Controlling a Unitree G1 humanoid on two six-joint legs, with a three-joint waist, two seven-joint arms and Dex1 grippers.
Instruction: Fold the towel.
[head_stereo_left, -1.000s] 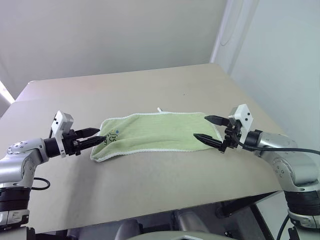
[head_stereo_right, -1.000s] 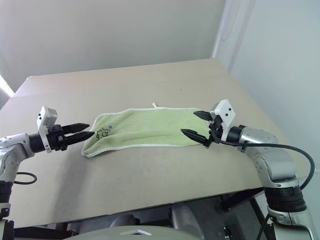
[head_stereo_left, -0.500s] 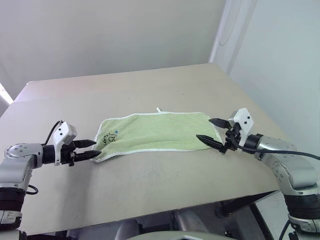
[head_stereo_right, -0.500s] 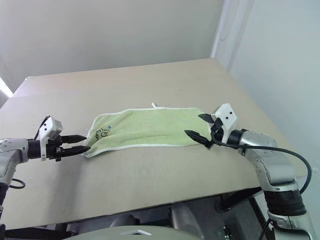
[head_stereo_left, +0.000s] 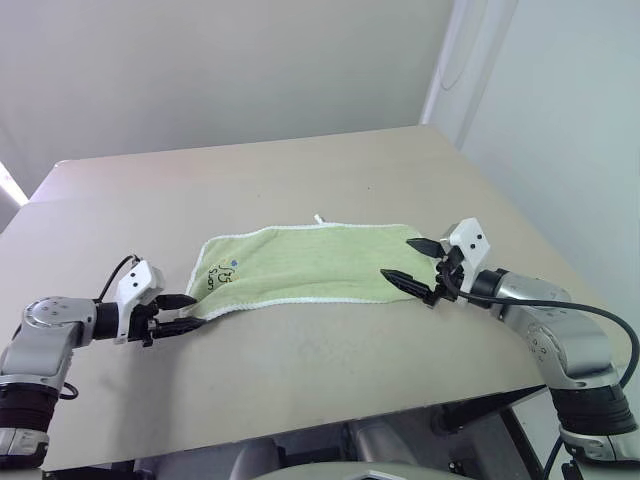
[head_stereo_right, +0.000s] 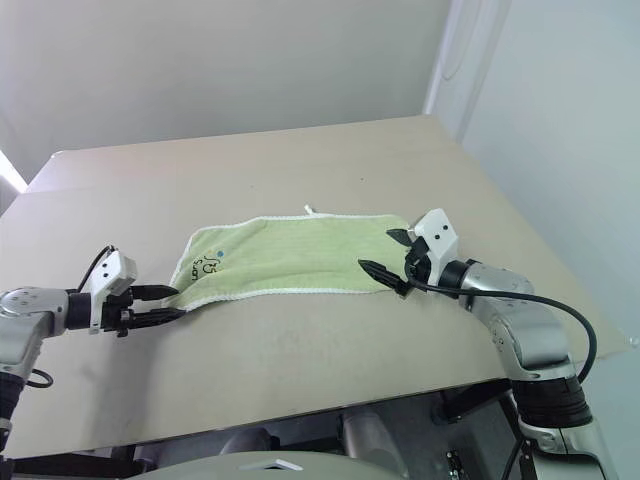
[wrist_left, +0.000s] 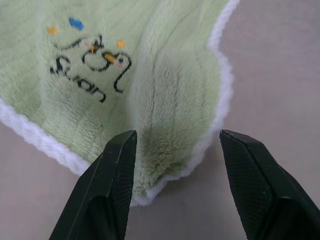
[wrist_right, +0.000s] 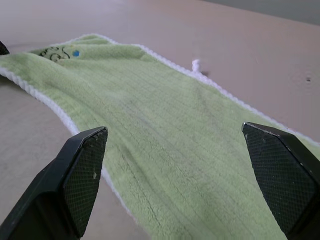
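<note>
- The towel (head_stereo_left: 305, 262) lay spread flat, unfolded, lengthwise across the near middle of the desk (head_stereo_left: 300, 180), its printed end toward the robot's left and its small white loop tag (head_stereo_left: 319, 219) on the far edge.
- The left pincer (head_stereo_left: 187, 311) sat low at the printed end, jaws released, empty, and set either side of the near corner of the towel; the left wrist view showed the corner's white edging lying between the two fingers (wrist_left: 112, 175), with nothing gripped.
- The right pincer (head_stereo_left: 412, 264) stood spread wide and empty at the opposite short end, one finger at the near corner and the other above the cloth.
- Judged step in hand: taking hold of an end of the towel ahead of the first fold, with no fold yet made.
- To do it well, the left fingers should bite past the white edging into the pile, so the corner does not slip free on lifting; the lower finger needs to slide under the cloth rather than push it into a ridge.
- A matched hold by the two pincers would keep the edges square.
- The desk was a plain beige top, smooth and matt.
- Pale walls stood behind it, with a white upright at the far right corner.
</note>
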